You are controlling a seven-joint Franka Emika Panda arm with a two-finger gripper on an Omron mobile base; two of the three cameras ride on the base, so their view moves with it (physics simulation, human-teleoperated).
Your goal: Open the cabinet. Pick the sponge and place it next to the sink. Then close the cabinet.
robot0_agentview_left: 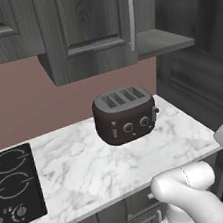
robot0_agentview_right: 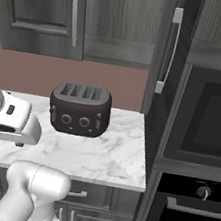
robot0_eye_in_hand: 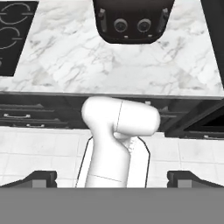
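cabinet: wall cabinet hangs over the back of the counter; in the right base view its right-hand door with the silver bar handle looks swung out, bare shelf showing beside it, so probably already open.
sponge: can't spot it on the shelf or the counter; likely deeper inside the cabinet.
sink: can't see it from here.
toaster: dark toaster near the counter's back edge, under the cabinet, well clear of the front edge.
gripper: gripper held back over the floor, off the counter's front edge; fingers spread wide, nothing between them.
stove: stove at the counter's left end, visible in the left base and hand views.
oven: oven past the counter's right end, visible in the right base view.
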